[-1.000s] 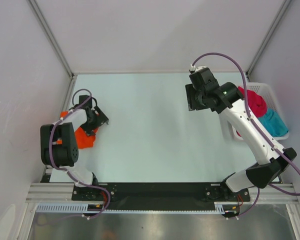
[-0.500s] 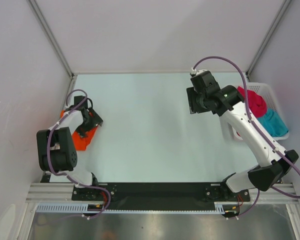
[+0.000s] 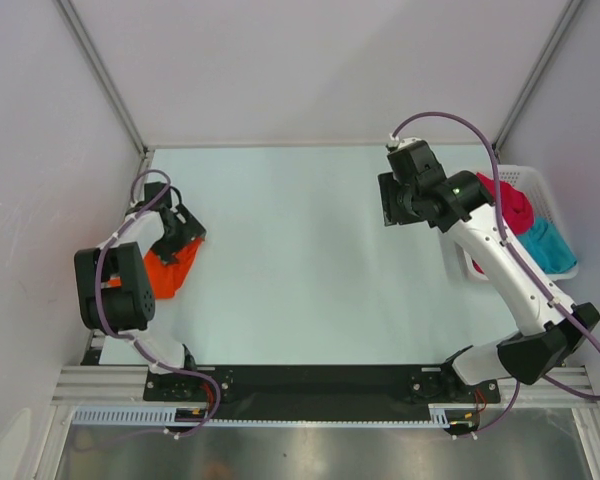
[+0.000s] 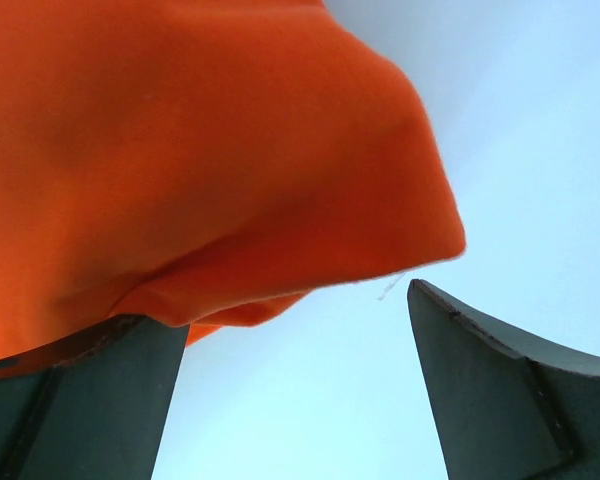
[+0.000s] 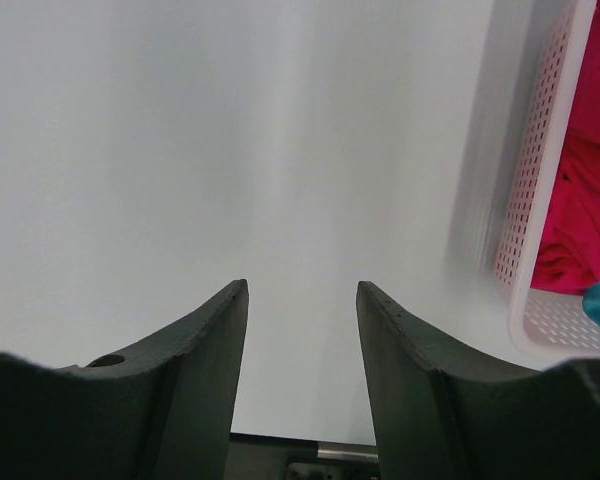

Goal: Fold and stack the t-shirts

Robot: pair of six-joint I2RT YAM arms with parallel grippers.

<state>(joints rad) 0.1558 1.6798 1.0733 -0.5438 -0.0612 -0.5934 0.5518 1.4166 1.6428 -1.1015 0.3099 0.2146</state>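
The orange t-shirt (image 3: 168, 270) lies bunched at the table's left edge. It fills the upper left of the left wrist view (image 4: 180, 150). My left gripper (image 3: 185, 232) is open just beyond the shirt's far end. In its own view (image 4: 290, 310) the cloth's hem hangs over the left fingertip (image 4: 130, 335), and bare table shows between the jaws. My right gripper (image 3: 393, 202) is open and empty above the table's right half, and shows empty in its own view too (image 5: 300, 290). The crimson t-shirt (image 3: 513, 205) and the teal t-shirt (image 3: 548, 247) lie crumpled in the basket.
The white lattice basket (image 3: 540, 180) stands at the table's right edge, and its wall shows in the right wrist view (image 5: 540, 190). Grey walls close in the table on three sides. The black base rail (image 3: 320, 380) runs along the near edge.
My left gripper has moved a little toward the far side, and the orange shirt has been drawn out into a longer wedge. My right gripper has drifted slightly right.
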